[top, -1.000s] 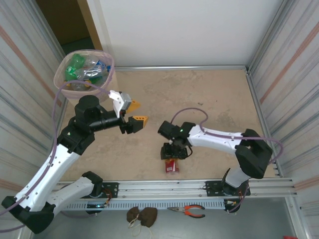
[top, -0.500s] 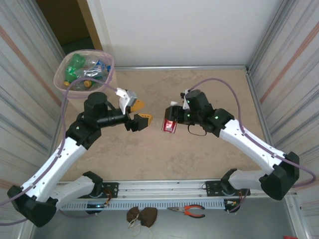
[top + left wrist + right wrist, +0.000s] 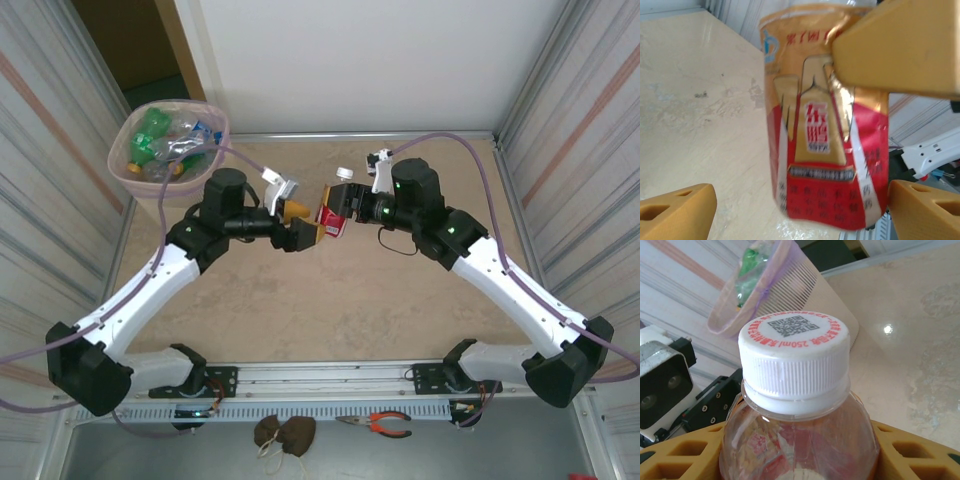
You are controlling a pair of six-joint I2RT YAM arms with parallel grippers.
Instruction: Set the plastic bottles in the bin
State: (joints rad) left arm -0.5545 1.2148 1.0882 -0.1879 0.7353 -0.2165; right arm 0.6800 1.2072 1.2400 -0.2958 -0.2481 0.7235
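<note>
Your right gripper with jaws clamped on a red-labelled bottle, held above the middle of the table, your left gripper with jaws spread wide either side of its label, other plastic bottles lying inside the pink bin at the far-left corner.

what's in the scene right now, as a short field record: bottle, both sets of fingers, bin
held item: red-labelled bottle, white cap, lifted off the table
right gripper: fingers shut on the bottle
left gripper: fingers open, one on each side of the bottle, not gripping it
bin: far left corner, holds several bottles, green and clear
likely next: handover to the left gripper, judging by the pose
</note>
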